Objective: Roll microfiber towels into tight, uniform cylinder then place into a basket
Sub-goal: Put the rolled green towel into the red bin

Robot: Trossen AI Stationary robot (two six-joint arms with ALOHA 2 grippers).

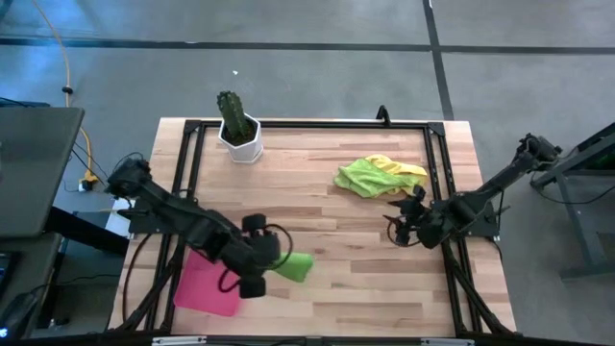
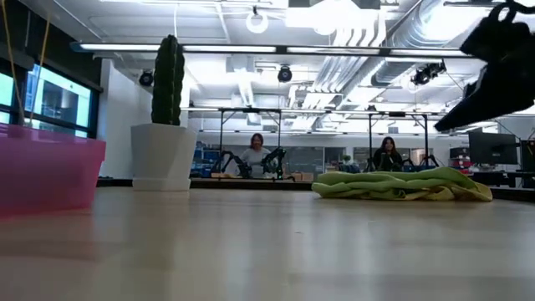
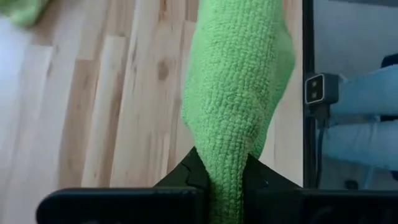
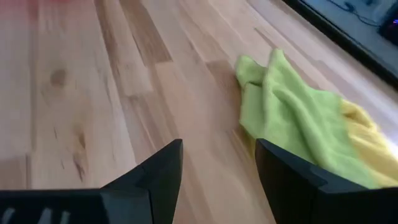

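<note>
From above, the left gripper [image 1: 274,258] hangs near the table's [image 1: 346,221] front edge, clenched on a green towel [image 1: 294,266] just beside the pink basket [image 1: 207,286] at the front-left corner; the right gripper [image 1: 399,221] sits near the right edge, fingers spread and empty, close to the lime and yellow towels [image 1: 377,174]. Bare wood lies open between the arms. At table height, the basket [image 2: 46,171] stands left, the potted cactus [image 2: 165,125] behind, the towel heap [image 2: 401,184] right. The left wrist shows the green towel [image 3: 239,99] pinched between its fingers. The right wrist shows parted fingers [image 4: 155,180] facing the lime towel [image 4: 289,118].
</note>
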